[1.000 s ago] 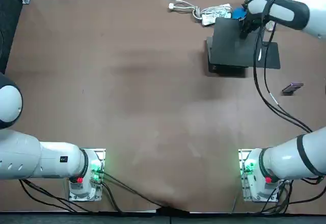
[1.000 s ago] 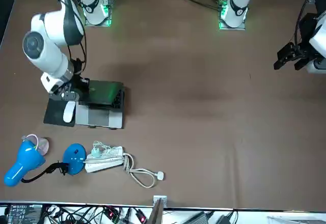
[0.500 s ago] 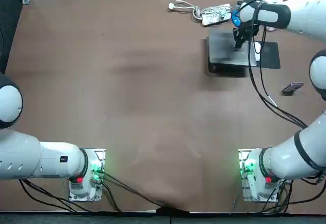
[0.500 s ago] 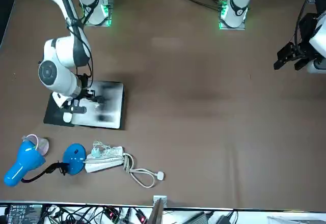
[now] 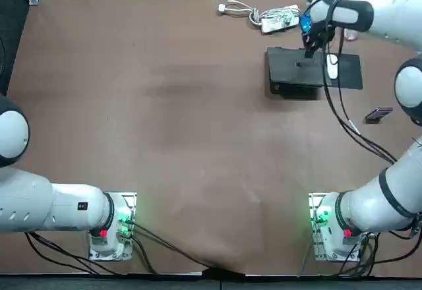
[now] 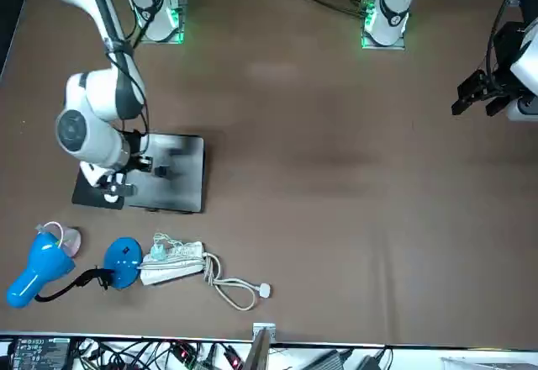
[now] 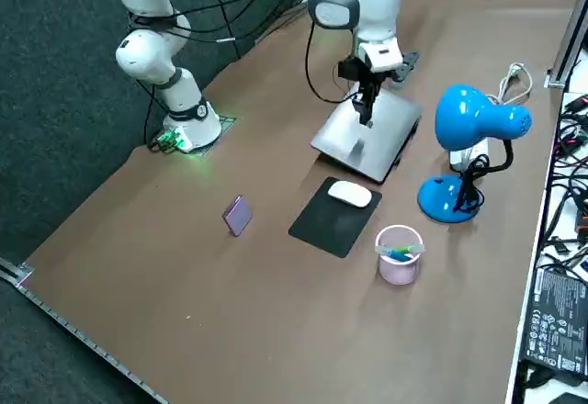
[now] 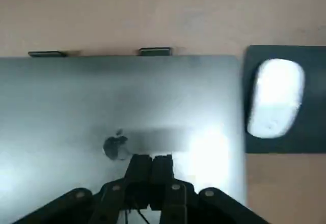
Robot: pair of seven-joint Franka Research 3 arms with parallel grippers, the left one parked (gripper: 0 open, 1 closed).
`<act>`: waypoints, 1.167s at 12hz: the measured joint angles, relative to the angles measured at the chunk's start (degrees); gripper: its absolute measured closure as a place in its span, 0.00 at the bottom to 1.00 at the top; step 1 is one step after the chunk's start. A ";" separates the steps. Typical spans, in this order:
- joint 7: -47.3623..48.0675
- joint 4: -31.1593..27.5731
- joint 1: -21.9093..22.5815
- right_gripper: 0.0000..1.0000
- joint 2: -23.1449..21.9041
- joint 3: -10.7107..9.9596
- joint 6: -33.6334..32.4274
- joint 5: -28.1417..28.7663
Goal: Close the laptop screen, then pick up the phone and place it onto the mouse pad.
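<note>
The grey laptop (image 5: pixel 290 72) (image 7: pixel 367 136) lies with its lid flat down at the far right of the table. My right gripper (image 5: pixel 308 52) (image 7: pixel 366 116) is shut, its fingertips (image 8: pixel 140 164) together on the lid (image 8: pixel 76 107) close to the logo. Just right of the laptop is the black mouse pad (image 5: pixel 349 74) (image 7: pixel 329 228) (image 8: pixel 310 132), with a white mouse (image 5: pixel 331 67) (image 7: pixel 350 195) (image 8: pixel 276 104) on it. The phone (image 5: pixel 378 113) (image 7: pixel 237 214) lies on the table nearer the robot than the pad, apart from my gripper.
A blue desk lamp (image 7: pixel 470 121) (image 6: pixel 42 265) and a white power strip with its cable (image 5: pixel 277 18) (image 6: pixel 172 262) sit behind the laptop at the far edge. A pink cup (image 7: pixel 399 253) stands beside the pad's far corner.
The laptop lid has gone from partly raised to flat down. My gripper came down with it and now rests on the lid.
</note>
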 joint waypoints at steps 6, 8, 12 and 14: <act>4.33 -0.16 -9.70 0.83 -8.75 -0.66 -9.83 0.04; 5.44 -0.80 -13.37 0.69 -9.59 -0.71 -10.09 0.04; 0.85 -1.80 -17.36 0.65 -9.84 -0.72 -10.66 -0.01; -8.07 -2.64 -19.26 0.60 -10.08 -0.69 -10.94 -0.05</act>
